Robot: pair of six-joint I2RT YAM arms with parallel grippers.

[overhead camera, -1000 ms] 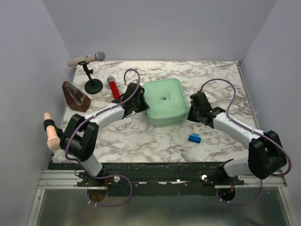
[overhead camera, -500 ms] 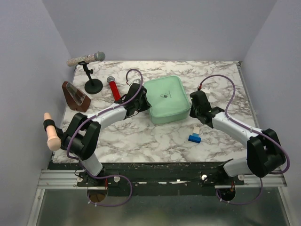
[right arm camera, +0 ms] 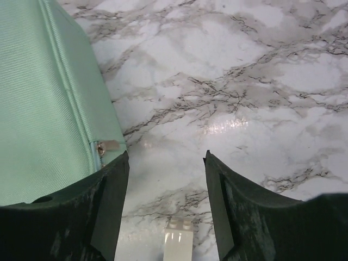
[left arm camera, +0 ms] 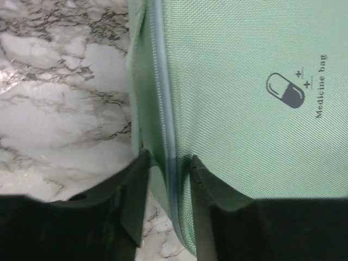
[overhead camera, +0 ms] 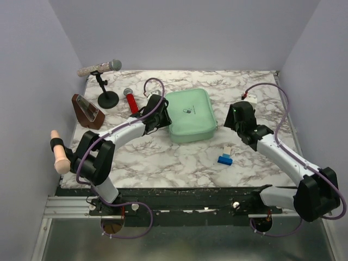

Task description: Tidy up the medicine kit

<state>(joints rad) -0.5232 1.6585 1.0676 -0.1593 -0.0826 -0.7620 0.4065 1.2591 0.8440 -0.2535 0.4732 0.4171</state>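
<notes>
On marble table [overhead camera: 163, 157], one medicine kit [overhead camera: 189, 115] (closed), left fingers [left arm camera: 129, 204] apart astride its edge, right fingers [right arm camera: 107, 209] apart beside.

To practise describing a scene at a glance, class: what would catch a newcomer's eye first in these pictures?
The mint-green medicine kit lies shut in the middle of the marble table, with the left gripper straddling its left zip edge. The right gripper hangs open over bare marble to the kit's right, and a small blue and white box lies nearer the front.
</notes>
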